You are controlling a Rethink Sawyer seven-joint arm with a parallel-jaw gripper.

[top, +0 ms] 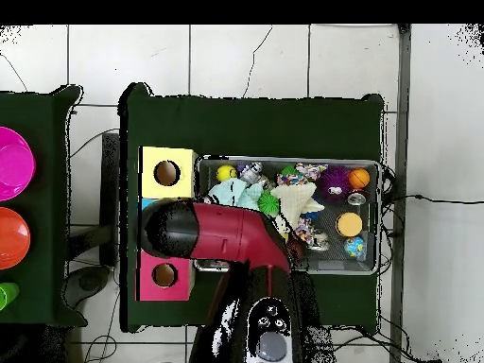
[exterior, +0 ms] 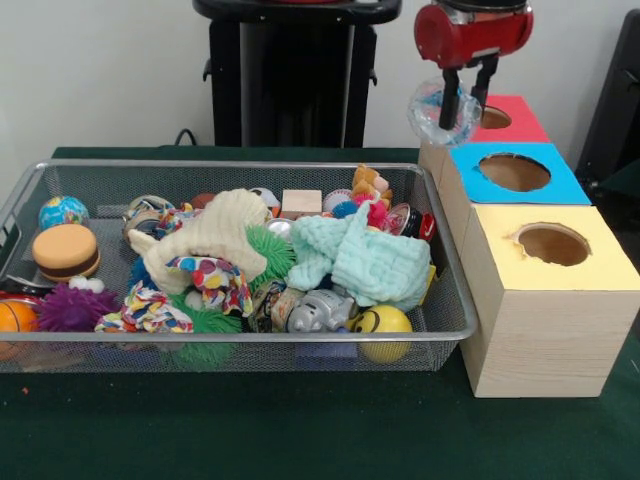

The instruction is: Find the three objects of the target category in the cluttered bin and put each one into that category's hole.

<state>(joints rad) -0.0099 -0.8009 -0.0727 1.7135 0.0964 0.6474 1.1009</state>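
Front view, claw: the claw is clamped on a clear crinkly ball, held above the boxes between the red hole and the blue hole.
Front view, handling: likely light, thin-skinned, slippery; pinch across its middle.
Overhead view, arm: the arm hides claw and ball; mesh bin beside it.

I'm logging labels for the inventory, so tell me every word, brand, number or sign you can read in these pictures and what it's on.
None: no word, number or brand can be read in either view.
Red object with white marking at the bin's back right: too small and blurred to read.
Yellow ball: a drawn face, not text.
Yellow box, blue box, red box: no lettering visible.
Clear item in the gripper: nothing readable.
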